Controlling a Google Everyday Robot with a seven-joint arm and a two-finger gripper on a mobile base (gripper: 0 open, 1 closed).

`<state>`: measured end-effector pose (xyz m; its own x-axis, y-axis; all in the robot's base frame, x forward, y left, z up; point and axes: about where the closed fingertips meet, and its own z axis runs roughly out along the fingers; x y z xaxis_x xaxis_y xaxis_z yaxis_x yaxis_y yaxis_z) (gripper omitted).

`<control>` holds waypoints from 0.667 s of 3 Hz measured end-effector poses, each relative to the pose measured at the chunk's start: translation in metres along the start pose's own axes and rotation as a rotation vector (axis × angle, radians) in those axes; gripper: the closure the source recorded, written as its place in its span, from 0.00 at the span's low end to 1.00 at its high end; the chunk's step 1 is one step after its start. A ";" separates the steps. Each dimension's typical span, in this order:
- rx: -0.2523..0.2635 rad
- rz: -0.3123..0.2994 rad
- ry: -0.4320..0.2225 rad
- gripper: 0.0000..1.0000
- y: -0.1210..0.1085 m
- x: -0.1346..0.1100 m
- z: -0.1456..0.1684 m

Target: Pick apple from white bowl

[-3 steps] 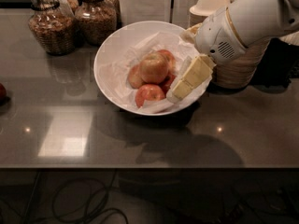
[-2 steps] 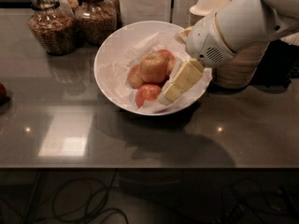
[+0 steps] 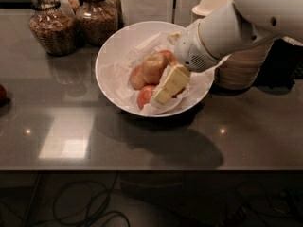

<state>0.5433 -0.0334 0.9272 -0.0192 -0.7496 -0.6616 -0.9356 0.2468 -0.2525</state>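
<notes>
The white bowl (image 3: 111, 56) stands on the dark counter, lined with crinkled white paper. The apple (image 3: 154, 67), the largest one, pale yellow-orange with a reddish blush, lies in its middle. Smaller, redder apples lie beside it on the left (image 3: 137, 78), in front (image 3: 146, 96) and behind (image 3: 168, 56). My gripper (image 3: 169, 85), cream-coloured on a white arm coming in from the upper right, hangs inside the bowl. It is right against the apple's right side and covers part of the front apple.
Two glass jars of brown food (image 3: 52, 30) (image 3: 97, 15) stand at the back left. A stack of beige disposable bowls (image 3: 241, 67) stands right of the white bowl, behind my arm. A red object (image 3: 2, 93) sits at the left edge. The counter's front edge (image 3: 142, 169) is near.
My gripper has moved left and further into the bowl, from the bowl's right rim to the apple's right side. The apples and the bowl have not moved.
</notes>
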 end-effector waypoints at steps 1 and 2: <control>0.010 0.001 -0.007 0.00 -0.010 0.004 0.008; 0.002 0.011 -0.027 0.00 -0.017 0.006 0.015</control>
<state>0.5641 -0.0333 0.9166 -0.0201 -0.7302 -0.6830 -0.9347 0.2562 -0.2464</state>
